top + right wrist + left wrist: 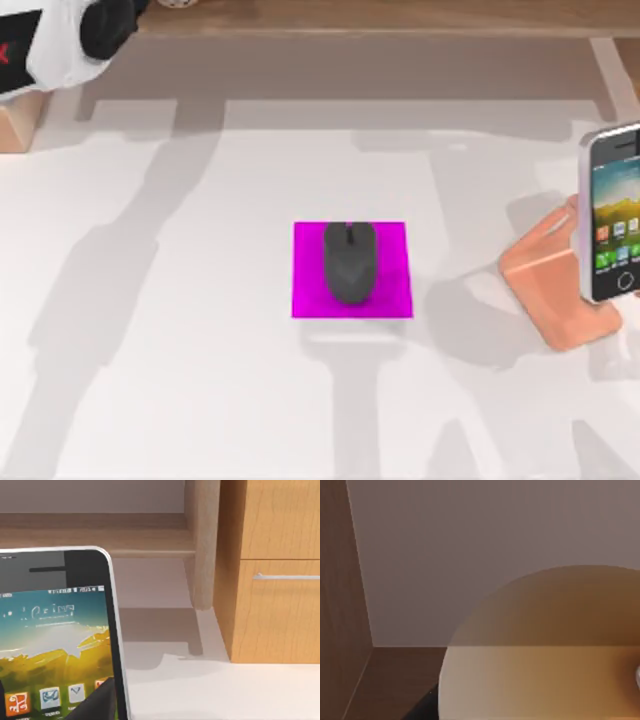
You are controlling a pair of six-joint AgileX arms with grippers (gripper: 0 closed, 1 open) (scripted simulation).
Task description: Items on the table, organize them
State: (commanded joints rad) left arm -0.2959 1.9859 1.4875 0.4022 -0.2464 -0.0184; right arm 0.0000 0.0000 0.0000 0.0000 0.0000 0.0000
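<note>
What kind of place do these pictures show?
Probably a rendered office desk: a computer mouse on a magenta pad, a smartphone against an orange stand, and a wooden shelf frame with a drawer on a white table.

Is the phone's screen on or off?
On. The silver-edged smartphone at the table's right shows a bright wallpaper and rows of coloured app icons, seen in the top and right wrist views.

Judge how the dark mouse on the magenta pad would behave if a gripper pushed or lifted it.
The mouse lies flat and low on the pad, so it would probably slide, not tip or roll. Its rounded, smooth-looking shell may slip between fingers. It looks rigid and likely light.
</note>
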